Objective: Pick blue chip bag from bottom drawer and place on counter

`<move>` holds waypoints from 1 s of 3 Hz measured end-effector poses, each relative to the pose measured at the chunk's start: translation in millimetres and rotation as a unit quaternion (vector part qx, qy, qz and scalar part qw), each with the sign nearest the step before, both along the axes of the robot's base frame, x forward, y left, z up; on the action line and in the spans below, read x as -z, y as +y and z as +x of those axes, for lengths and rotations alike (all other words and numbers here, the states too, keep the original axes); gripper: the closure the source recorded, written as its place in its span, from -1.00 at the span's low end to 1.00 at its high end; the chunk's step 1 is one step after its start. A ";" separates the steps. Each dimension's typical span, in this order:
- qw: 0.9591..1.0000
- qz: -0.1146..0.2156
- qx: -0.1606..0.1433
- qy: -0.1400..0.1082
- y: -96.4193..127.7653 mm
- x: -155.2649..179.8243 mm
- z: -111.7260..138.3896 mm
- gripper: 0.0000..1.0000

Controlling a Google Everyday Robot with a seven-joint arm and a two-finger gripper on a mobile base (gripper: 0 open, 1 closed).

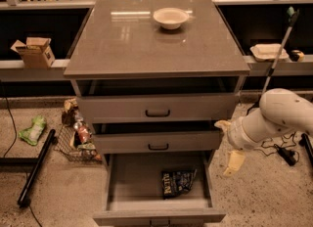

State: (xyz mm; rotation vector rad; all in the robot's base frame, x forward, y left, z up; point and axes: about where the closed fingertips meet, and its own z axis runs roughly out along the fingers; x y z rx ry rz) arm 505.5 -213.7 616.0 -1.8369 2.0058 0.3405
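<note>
The blue chip bag (177, 182) lies flat on the floor of the open bottom drawer (128, 184), towards its right side. The two shallower drawers above it are pulled out slightly. The counter (146, 42) tops the cabinet and carries a white bowl (170, 17) at the back. My gripper (229, 144) hangs at the cabinet's right side, level with the middle drawer, above and to the right of the bag. Its two pale fingers (234, 163) are spread apart and hold nothing.
A wire basket with reddish snack packets (78, 140) stands on the floor left of the cabinet, with a green packet (33, 129) further left. A black pole (35, 168) lies on the floor. A cardboard box (35, 51) and a white tray (268, 51) sit on the pale shelf rail. Cables (283, 150) lie at the right.
</note>
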 end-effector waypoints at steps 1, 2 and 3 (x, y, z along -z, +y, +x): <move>1.000 0.006 -0.020 0.001 -8.1 45.2 12.1 -1.00; 0.999 0.011 -0.042 0.008 -11.8 93.2 19.8 -1.00; 0.998 0.024 -0.052 0.021 -12.6 142.2 22.6 -1.00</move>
